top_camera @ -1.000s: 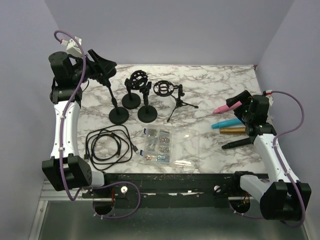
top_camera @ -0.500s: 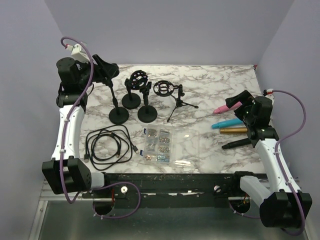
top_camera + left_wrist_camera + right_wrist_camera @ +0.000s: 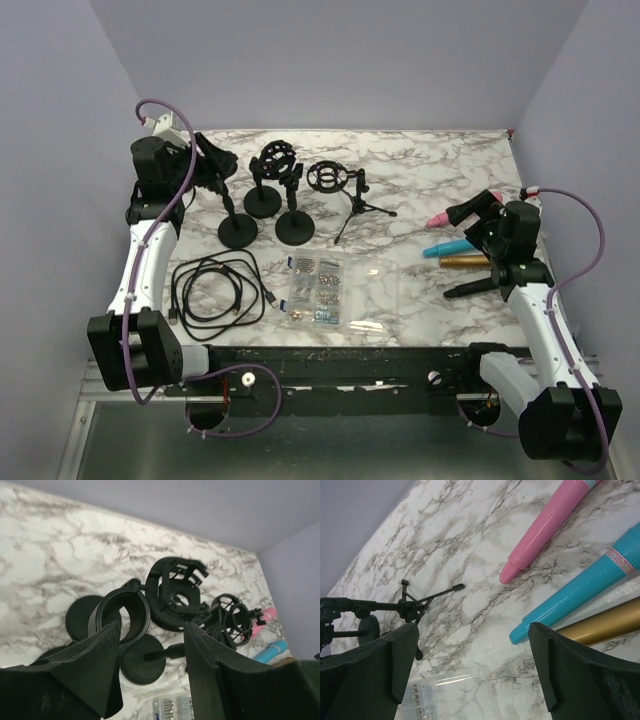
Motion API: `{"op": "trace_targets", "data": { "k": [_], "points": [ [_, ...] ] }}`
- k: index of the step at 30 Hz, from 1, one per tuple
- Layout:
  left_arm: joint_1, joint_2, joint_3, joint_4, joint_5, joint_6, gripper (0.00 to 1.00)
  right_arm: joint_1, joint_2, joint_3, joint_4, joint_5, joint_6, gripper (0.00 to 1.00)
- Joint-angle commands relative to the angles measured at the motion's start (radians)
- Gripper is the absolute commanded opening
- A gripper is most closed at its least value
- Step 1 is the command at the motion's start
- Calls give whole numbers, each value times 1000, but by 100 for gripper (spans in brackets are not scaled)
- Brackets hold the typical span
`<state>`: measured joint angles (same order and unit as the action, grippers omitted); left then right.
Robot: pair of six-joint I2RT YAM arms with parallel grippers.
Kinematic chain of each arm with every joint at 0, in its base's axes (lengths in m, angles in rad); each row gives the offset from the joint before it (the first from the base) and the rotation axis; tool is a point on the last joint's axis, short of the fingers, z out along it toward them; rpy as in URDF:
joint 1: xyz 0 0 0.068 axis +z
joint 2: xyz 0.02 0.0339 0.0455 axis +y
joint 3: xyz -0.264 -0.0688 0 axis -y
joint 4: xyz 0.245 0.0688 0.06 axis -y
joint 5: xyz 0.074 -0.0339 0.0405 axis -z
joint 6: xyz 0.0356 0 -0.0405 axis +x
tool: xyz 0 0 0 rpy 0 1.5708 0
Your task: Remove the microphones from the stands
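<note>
With your left jaws open about the empty clip [image 3: 137, 615], closing and pulling could tip its stand [image 3: 238, 232]; your right jaws gape empty.

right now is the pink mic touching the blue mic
Apart. The right wrist view shows bare marble between the pink microphone and the blue microphone all along their visible lengths.

The marble bench [image 3: 420, 160] carries four microphones [image 3: 447, 248] (pink, blue, gold, black) beside the right end effector [image 3: 478, 208], stands [image 3: 238, 232] by the left end effector [image 3: 215, 158], a cable [image 3: 215, 290] and screw box [image 3: 318, 290].
</note>
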<state>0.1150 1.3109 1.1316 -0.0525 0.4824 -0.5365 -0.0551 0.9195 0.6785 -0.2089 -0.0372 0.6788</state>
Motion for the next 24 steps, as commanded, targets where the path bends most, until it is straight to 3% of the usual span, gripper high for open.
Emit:
{"op": "trace_targets", "data": {
  "k": [1,9,19,24],
  "points": [
    [-6,70,-91,-268,-31,-17,56,4,-28,-20,-11,-27,-26,100],
    [-6,10,-83,-292,-77,15,56,4,-58,1,-32,-63,-28,100],
    [-6,-37,218,-357,33,12,91,4,-5,167,-186,-162,-111,100],
    [-33,-64,291,-349,109,15,96,4,3,230,-255,-187,-134,100]
  ]
}}
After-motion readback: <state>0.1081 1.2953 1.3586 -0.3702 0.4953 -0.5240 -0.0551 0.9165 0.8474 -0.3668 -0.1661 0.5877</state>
